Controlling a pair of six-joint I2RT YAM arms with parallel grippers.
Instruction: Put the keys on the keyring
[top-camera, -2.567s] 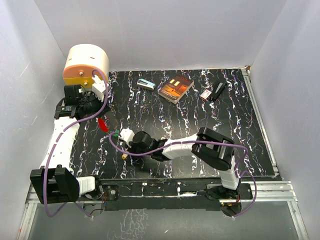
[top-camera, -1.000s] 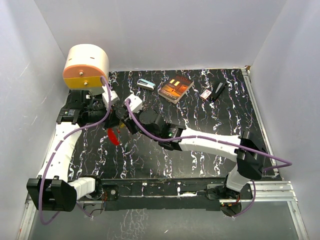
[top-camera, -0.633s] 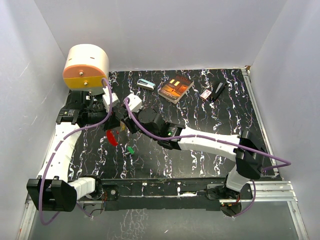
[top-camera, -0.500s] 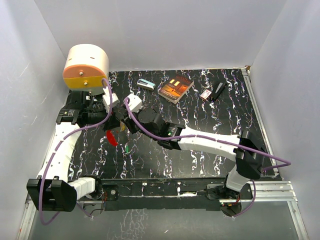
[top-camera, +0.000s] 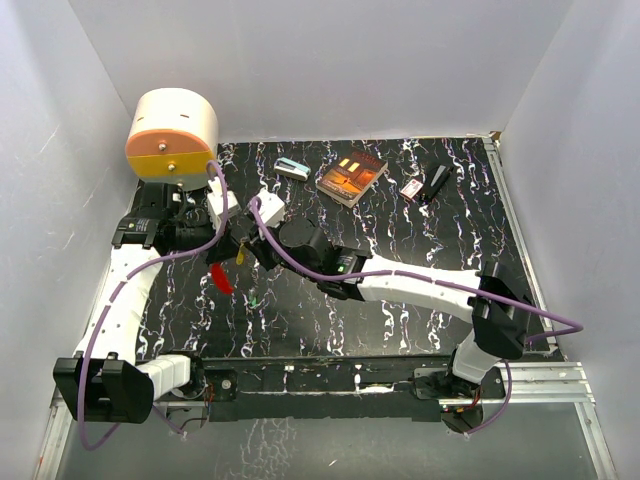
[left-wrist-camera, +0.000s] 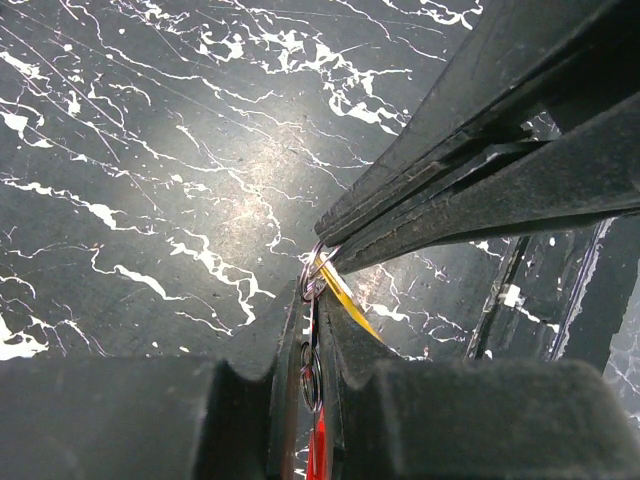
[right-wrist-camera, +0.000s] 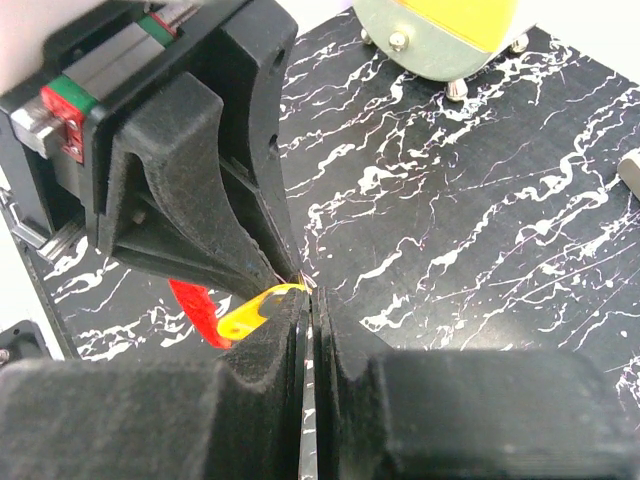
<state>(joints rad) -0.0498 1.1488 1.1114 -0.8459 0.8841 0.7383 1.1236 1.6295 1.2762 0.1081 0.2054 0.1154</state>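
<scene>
My left gripper is shut on the thin metal keyring, and small ring links show between its pads. A red key hangs below it. My right gripper is shut tip to tip against the left one. Its fingertips pinch one end of the yellow key right at the keyring. The red key dangles behind the yellow one. A bit of green shows below both grippers. Pink keys are out of view.
A cream and orange drum stands at the back left, close to the left arm. Along the back lie a teal-and-white box, a book, a red-and-white box and a black object.
The right arm came up from the front of the table to meet the left gripper. The green key then dropped from between the grippers onto the table. Both grippers stayed shut.
</scene>
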